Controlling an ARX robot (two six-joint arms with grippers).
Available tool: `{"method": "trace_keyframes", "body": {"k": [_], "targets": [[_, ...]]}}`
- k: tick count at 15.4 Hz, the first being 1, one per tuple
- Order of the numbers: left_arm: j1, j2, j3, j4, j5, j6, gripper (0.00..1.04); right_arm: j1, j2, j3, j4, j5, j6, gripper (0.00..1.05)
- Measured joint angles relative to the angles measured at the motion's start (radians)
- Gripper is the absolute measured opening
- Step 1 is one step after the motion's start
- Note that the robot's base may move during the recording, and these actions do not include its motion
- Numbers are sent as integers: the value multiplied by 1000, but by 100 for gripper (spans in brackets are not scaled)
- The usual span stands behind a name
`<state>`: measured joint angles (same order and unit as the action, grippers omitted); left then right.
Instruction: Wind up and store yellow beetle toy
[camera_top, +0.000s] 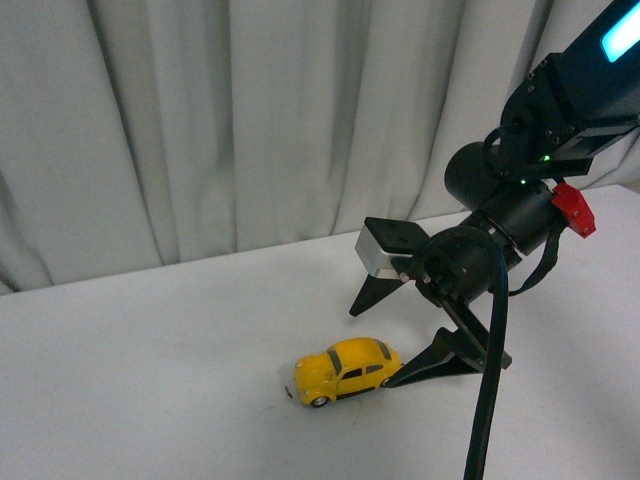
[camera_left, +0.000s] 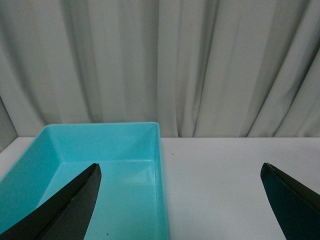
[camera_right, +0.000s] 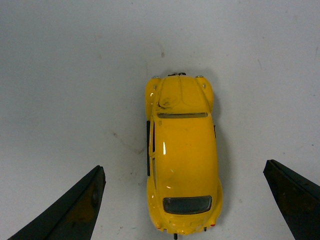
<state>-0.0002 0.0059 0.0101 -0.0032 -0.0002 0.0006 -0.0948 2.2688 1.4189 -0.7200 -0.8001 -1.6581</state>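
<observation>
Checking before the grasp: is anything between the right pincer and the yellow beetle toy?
Nothing visible does. The right pincer is open, its fingers either side of the yellow beetle toy, with only white table surface between them.

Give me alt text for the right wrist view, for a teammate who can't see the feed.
A yellow beetle toy, seen from above, sits on a white table, centred between the two dark fingers of the right gripper. The gripper is open wide and neither finger touches the toy.
</observation>
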Motion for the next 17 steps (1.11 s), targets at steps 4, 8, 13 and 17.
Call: {"method": "trace_keyframes", "body": {"k": [4,8,13,17], "targets": [[0,0,0,0,0,0,98,22,31,10,48,38,38,98],[0,0,0,0,0,0,98,45,36,1,93,64,104,98],[0,0,0,0,0,0,98,70,34,-36,130,74,138,84],[0,0,0,0,0,0,98,77,29,-42,126,72,131,42]]}}
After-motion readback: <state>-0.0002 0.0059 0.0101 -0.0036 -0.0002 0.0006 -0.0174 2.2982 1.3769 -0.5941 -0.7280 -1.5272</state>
